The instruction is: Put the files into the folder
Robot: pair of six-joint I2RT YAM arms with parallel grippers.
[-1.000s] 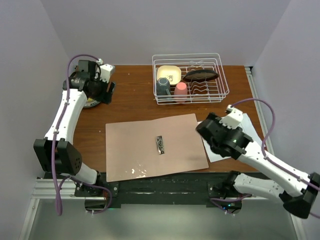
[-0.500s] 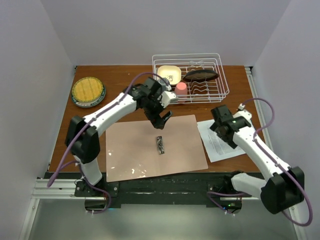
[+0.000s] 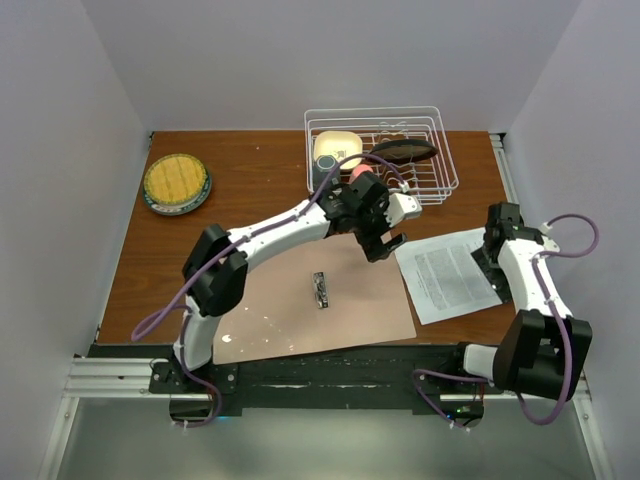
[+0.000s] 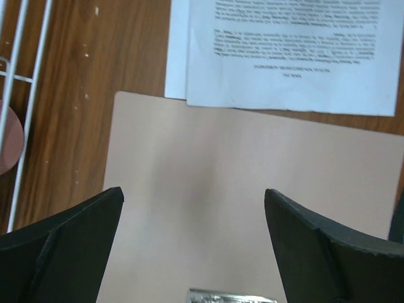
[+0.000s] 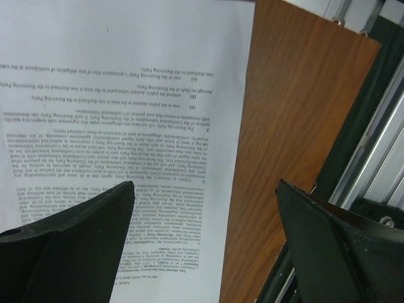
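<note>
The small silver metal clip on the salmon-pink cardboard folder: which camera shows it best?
Top external view: the whole silver clip shows, on the pink folder. Left wrist catches only its edge at the bottom; right wrist misses it.

My left arm [image 3: 280, 228] stretches far rightward, left fingers [image 4: 63, 252] spread wide, empty; my right arm [image 3: 535, 280] folds close, right fingers [image 5: 69, 246] likewise.

Plain pale walls [image 3: 60, 150] boxed in a wooden table [image 3: 250, 180] in what looked like a robotics lab booth, two arms [image 3: 280, 225] mounted on an aluminium rail [image 3: 110, 375] along the frame's bottom.
</note>
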